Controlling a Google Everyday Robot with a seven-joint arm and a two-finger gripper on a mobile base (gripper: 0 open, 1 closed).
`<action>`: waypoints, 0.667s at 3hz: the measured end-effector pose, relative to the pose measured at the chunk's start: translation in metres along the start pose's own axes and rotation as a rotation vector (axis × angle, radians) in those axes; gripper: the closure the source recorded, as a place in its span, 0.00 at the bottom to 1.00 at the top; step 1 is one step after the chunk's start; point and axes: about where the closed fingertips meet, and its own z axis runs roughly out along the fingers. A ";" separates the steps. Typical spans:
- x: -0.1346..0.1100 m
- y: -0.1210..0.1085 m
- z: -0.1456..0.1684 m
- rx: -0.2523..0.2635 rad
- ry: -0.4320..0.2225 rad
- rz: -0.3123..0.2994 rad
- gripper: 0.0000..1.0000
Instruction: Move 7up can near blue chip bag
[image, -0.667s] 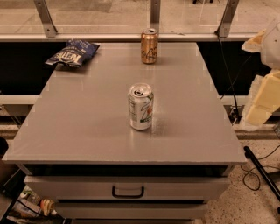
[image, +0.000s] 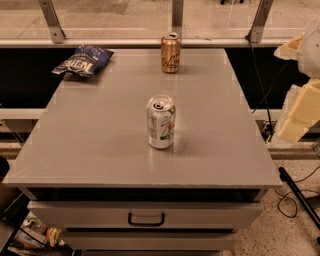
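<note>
The 7up can (image: 161, 122) stands upright near the middle of the grey table (image: 100, 140), silver-white with green lettering and an opened top. The blue chip bag (image: 82, 60) lies flat at the table's far left corner, well apart from the can. My gripper (image: 299, 111) shows as cream-coloured parts at the right edge of the view, beyond the table's right side and off to the right of the can. It holds nothing that I can see.
A golden-brown can (image: 170, 52) stands upright at the far edge of the table, behind the 7up can. A drawer with a dark handle (image: 146, 219) is under the tabletop. Cables (image: 295, 195) lie on the floor at the right.
</note>
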 end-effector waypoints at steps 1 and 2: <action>-0.007 -0.005 0.015 -0.006 -0.176 -0.002 0.00; -0.039 -0.006 0.049 -0.039 -0.392 -0.017 0.00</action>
